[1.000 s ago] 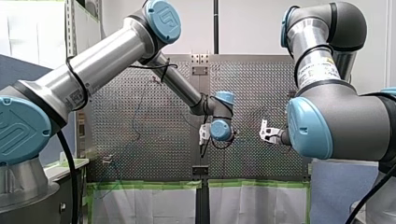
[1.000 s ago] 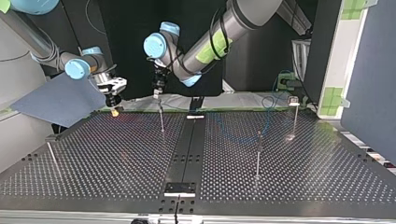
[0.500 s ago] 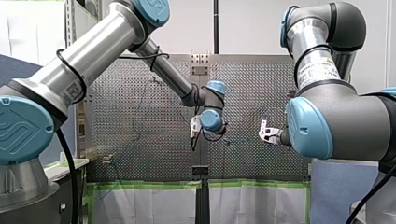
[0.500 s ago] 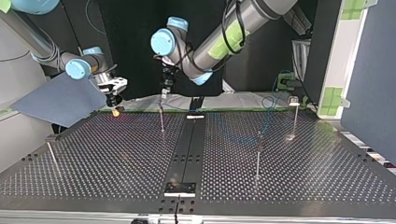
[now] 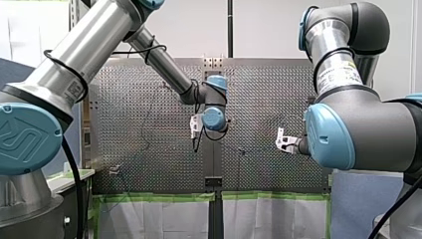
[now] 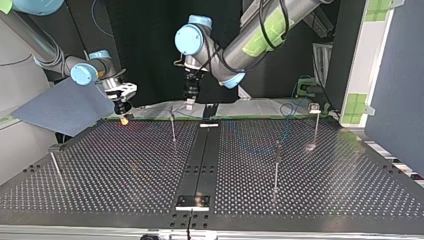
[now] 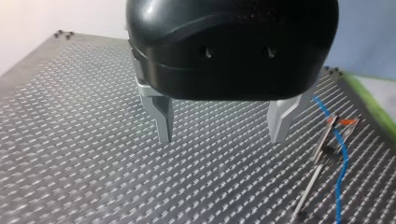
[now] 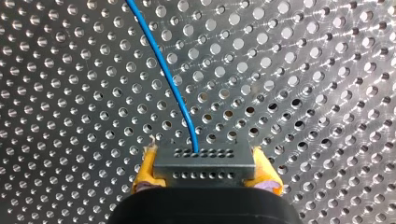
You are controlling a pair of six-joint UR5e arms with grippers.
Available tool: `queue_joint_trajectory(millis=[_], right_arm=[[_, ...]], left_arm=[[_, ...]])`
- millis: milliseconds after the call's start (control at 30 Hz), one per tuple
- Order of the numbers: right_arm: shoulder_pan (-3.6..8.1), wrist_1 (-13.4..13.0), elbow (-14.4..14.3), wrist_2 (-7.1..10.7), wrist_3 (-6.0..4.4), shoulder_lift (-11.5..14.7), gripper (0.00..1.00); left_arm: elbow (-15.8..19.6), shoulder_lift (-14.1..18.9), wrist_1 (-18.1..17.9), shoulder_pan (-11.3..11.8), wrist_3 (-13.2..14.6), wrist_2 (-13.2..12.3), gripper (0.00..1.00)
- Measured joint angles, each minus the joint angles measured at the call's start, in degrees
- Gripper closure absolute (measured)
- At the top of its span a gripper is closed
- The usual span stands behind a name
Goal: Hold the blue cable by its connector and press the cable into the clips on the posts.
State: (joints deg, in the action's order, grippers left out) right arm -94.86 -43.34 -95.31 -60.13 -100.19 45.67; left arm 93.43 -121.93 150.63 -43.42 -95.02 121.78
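In the right wrist view my right gripper [image 8: 204, 173] is shut on the grey connector [image 8: 204, 161], with a yellow pad on either side of it. The blue cable [image 8: 163, 65] runs from the connector out over the perforated plate. In the top view this gripper [image 6: 121, 108] hangs over the table's far left corner. My left gripper [image 7: 219, 140] is open with nothing between its metal fingers [image 7: 161, 116], and the cable [image 7: 342, 158] passes a thin post [image 7: 321, 150] beside it. In the top view it [image 6: 190, 102] hovers just right of a far post [image 6: 173, 127].
More thin posts stand on the perforated table [image 6: 125, 170]: one right of centre [image 6: 276, 165], one at the far right [image 6: 315, 125] and one near the left edge [image 6: 55, 167]. A dark centre strip [image 6: 200, 160] runs across the table. Green tape lines the far edge.
My left arm has risen and swung away from the far post, towards the top view's right, with its gripper still open. My right arm and the connector have not moved.
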Motion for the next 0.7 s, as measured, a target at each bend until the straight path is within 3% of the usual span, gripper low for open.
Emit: queue_joint_trajectory(millis=[467, 700], right_arm=[[-0.01, 0.0, 0.0, 0.05, -0.1, 0.0, 1.0], [-0.01, 0.0, 0.0, 0.63, -0.1, 0.0, 1.0]], left_arm=[[8.6, 8.6, -7.4, 1.2, -2.4, 2.2, 0.0], [12.4, 12.4, -6.8, 0.7, -2.9, 3.5, 0.0]])
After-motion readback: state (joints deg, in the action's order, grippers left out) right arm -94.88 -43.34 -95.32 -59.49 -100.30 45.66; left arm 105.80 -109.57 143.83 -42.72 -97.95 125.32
